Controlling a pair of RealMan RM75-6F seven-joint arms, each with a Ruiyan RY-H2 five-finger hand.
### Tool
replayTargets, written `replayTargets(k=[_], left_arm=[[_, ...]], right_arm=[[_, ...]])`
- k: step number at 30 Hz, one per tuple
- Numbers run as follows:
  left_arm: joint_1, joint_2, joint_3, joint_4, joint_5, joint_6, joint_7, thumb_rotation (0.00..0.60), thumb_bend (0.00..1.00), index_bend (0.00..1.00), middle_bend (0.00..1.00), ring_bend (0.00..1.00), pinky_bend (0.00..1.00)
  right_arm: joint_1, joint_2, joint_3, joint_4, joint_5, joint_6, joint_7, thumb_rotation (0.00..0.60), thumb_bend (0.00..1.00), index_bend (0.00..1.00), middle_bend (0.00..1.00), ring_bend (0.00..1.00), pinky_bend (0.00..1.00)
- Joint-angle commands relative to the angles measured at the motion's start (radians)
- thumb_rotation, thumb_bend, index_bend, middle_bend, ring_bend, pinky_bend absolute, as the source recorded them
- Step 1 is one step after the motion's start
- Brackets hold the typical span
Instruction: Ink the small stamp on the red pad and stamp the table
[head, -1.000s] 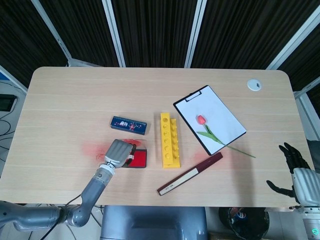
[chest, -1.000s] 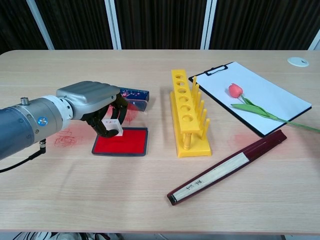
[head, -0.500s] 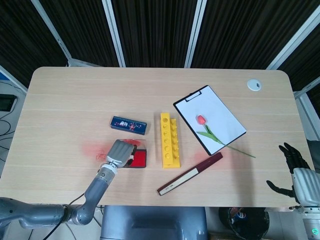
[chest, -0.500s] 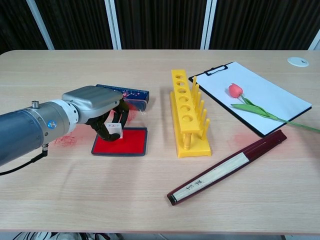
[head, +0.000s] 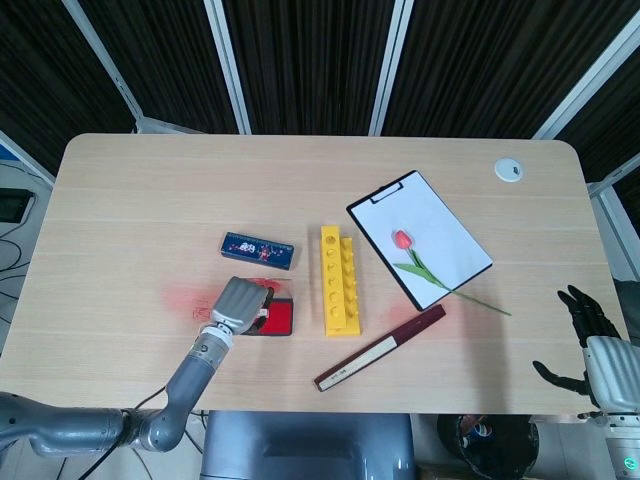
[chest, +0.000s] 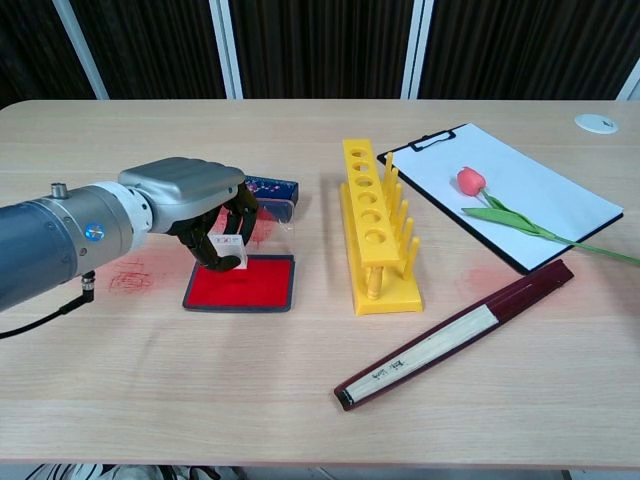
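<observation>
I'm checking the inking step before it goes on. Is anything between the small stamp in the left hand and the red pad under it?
Nothing visible. The left hand holds the small stamp directly above the red pad, whose red face lies bare beneath it.

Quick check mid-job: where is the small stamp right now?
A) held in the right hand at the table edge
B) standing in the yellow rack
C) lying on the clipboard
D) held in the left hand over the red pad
D: the left hand grips the stamp above the near-left part of the red pad.
</observation>
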Motion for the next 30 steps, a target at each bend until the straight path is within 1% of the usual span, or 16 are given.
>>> replayTargets(k=[1,9,20,25,30], left_arm=[[-0.007,0.012,0.001,-0.014,-0.013,0.006,0.017,0.600,0.50,0.77,0.76,0.63,0.70],[-0.015,0.006,0.022,-0.004,-0.054,-0.005,0.031,0.600,0.50,0.77,0.76,0.63,0.70],[-0.022,-0.010,0.060,0.034,-0.078,-0.009,0.050,0.600,0.50,0.77,0.76,0.63,0.70],[-0.021,0.002,0.048,0.014,-0.068,0.006,0.032,0.600,0.50,0.77,0.76,0.63,0.70],[-0.022,0.048,0.031,-0.048,-0.052,0.025,0.020,0.600,0.50,0.77,0.76,0.63,0.70]], right_arm=[[0.000,-0.001,0.000,0.000,0.001,0.000,-0.001,0.600,0.24,0.00,0.00,0.00,0.19],[0.000,-0.001,0.001,0.000,0.002,0.000,-0.002,0.600,0.24,0.00,0.00,0.00,0.19],[0.000,0.000,0.001,0.000,0.002,-0.001,0.000,0.600,0.24,0.00,0.00,0.00,0.19],[0.000,0.000,0.000,-0.001,0.000,0.001,0.001,0.600,0.24,0.00,0.00,0.00,0.19],[-0.001,0.000,0.000,-0.001,0.000,0.001,0.001,0.600,0.24,0.00,0.00,0.00,0.19]])
